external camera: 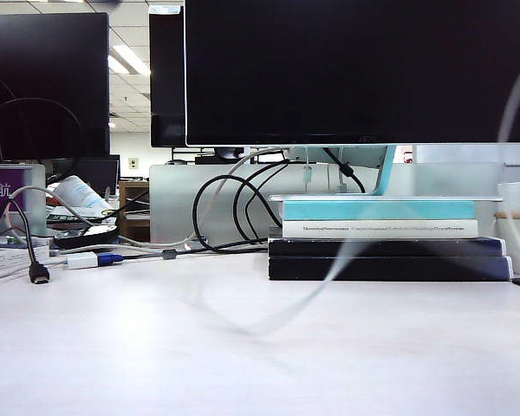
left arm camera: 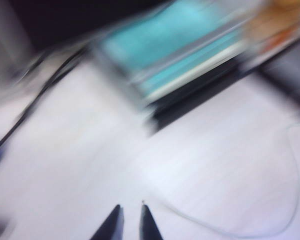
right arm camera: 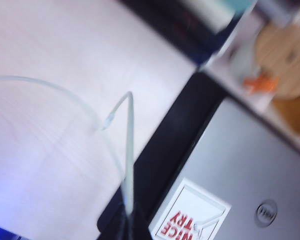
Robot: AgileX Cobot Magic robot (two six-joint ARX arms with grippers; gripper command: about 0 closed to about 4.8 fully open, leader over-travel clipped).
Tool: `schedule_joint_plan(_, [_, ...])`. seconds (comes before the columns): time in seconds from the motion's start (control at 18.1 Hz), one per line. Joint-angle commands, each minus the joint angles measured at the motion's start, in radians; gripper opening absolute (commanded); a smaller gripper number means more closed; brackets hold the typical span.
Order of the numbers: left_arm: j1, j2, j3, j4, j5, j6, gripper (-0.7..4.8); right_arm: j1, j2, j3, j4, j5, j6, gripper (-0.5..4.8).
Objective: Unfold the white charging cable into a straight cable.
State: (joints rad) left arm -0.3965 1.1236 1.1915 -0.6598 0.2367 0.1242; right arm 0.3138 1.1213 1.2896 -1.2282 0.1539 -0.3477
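White table (external camera: 156,347): bare near the camera, pale, glossy

White charging cable (external camera: 329,270): motion-smeared in the exterior view, a faint loop sweeping from mid-table up past the right edge; both plugs hard to make out there. In the right wrist view the cable (right arm camera: 129,150) runs away from the right gripper (right arm camera: 126,225), bends sharply and curves off; a small plug-like tip shows at the bend. In the left wrist view a thin strand (left arm camera: 290,190) arcs over the table

Left gripper (left arm camera: 131,222): only two dark fingertips visible, close together with a narrow gap; the strand starts by one tip, view too blurred to tell whether it is pinched

Right gripper: almost cut off, jaws pressed together on the cable

Silver laptop (right arm camera: 240,170): beside the right gripper, stickered

Stacked books (external camera: 386,238): farther back, right

Monitor (external camera: 355,69): behind, dark

Black cables (external camera: 234,208): far left, tangled
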Motion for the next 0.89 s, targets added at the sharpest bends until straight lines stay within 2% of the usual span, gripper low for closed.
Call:
schedule_joint_plan(0.06, [0.000,0.032,0.000,-0.056,-0.032,0.008,0.57,-0.062,-0.006,-0.039,0.036,0.006,0.008,-0.05])
schedule_joint_plan(0.17, [0.000,0.044,0.000,-0.054,-0.030,0.007,0.57,-0.110,-0.006,-0.046,0.048,0.010,0.009,-0.05])
schedule_joint_plan(0.33, [-0.003,0.060,0.000,-0.023,0.026,0.007,0.57,-0.240,-0.006,-0.046,0.055,0.012,0.065,-0.05])
schedule_joint_plan(0.5, [-0.003,0.060,0.000,-0.004,0.037,0.007,0.57,-0.361,-0.006,-0.046,0.051,0.027,0.074,-0.05])
schedule_joint_plan(0.61, [-0.003,0.060,0.000,0.004,0.037,0.007,0.57,-0.397,-0.006,-0.046,0.051,0.032,0.100,-0.05])
schedule_joint_plan(0.72, [-0.003,0.060,0.000,0.010,0.039,0.007,0.57,-0.472,-0.006,-0.046,0.101,0.027,0.134,-0.02])
schedule_joint_plan(0.77, [-0.003,0.060,0.000,0.011,0.059,0.010,0.57,-0.495,-0.006,-0.046,0.133,0.013,0.154,1.10])
schedule_joint_plan(0.83, [-0.003,0.060,0.000,0.012,0.076,0.018,0.57,-0.494,-0.006,-0.046,0.147,-0.018,0.164,3.16])
schedule_joint_plan(0.89, [-0.003,0.061,0.000,0.016,0.082,0.023,0.57,-0.493,-0.006,-0.046,0.157,-0.029,0.166,3.89])
